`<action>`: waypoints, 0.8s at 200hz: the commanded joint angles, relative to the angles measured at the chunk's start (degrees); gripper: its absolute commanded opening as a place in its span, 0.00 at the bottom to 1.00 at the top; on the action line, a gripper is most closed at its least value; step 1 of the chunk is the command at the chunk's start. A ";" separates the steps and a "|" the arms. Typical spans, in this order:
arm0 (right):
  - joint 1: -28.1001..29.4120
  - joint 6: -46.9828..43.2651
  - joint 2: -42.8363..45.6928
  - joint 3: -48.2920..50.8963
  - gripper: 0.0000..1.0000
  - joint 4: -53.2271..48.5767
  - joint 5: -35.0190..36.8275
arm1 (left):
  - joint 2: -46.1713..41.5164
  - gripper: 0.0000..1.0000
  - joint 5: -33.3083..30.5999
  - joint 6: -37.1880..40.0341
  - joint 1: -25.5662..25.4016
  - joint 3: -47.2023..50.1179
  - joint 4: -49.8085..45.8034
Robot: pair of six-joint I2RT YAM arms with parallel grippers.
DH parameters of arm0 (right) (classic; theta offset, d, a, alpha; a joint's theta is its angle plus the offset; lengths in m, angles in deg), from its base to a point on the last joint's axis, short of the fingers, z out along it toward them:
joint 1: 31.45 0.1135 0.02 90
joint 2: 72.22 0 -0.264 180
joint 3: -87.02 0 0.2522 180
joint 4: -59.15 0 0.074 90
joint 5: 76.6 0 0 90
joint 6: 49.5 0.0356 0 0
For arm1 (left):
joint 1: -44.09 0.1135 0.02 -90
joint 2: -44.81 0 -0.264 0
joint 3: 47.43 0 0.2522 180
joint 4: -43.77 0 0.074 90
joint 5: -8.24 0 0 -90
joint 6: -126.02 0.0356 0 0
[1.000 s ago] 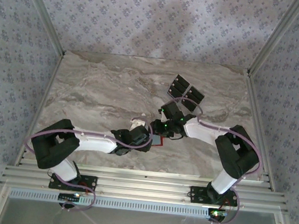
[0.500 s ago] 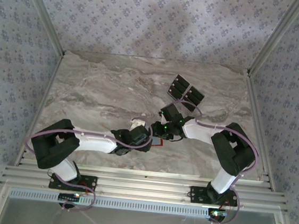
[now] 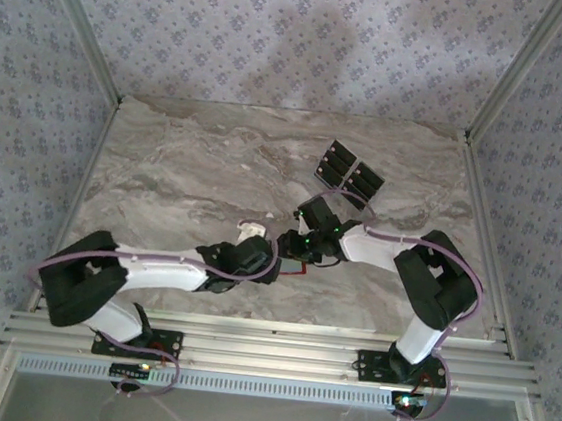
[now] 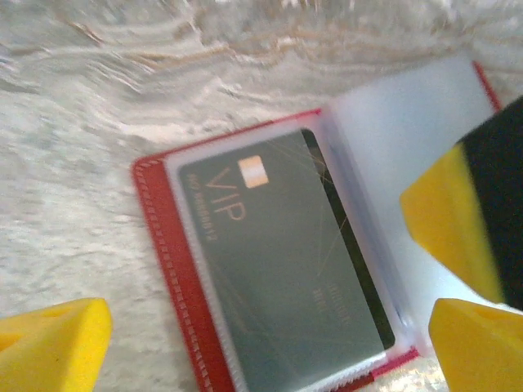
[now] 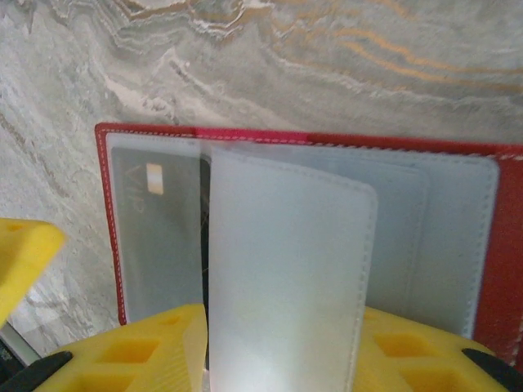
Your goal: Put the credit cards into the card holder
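**Left arm** (image 3: 154, 270): base at the near edge, elbow folded out to the left, forearm low and reaching right toward the table's (image 3: 185, 170) middle.

**Left gripper** (image 4: 263, 347): released, yellow pads (image 4: 49, 347) spread wide. It hovers over the near end of the card holder and grasps nothing.

**Right arm** (image 3: 397, 251): elbow raised on the right, forearm reaching left to meet the other arm.

**Right gripper** (image 5: 286, 359): fingers part-way closed, with a clear pocket leaf (image 5: 286, 269) standing between them. Whether it is pinched cannot be told.

**Card holder** (image 4: 157, 220): red, lying open and flat on the marble between the two grippers.

**VIP card** (image 4: 278, 269): dark, seated in the holder's clear pocket.

**Credit cards** (image 3: 350, 173): remaining black cards lie clustered on the table beyond the right gripper, apart from the holder.
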 commanded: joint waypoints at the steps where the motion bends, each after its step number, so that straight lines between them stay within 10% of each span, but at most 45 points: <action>1: 1.51 -0.04 1.82 -2.78 0.44 -4.17 0.80 | -5.96 1.00 -4.11 -0.83 -0.21 1.25 -2.50; 160: 7.50 -0.35 -12.49 -16.37 0.45 -8.19 0.98 | -24.84 1.00 -8.04 -3.06 2.73 8.49 -9.52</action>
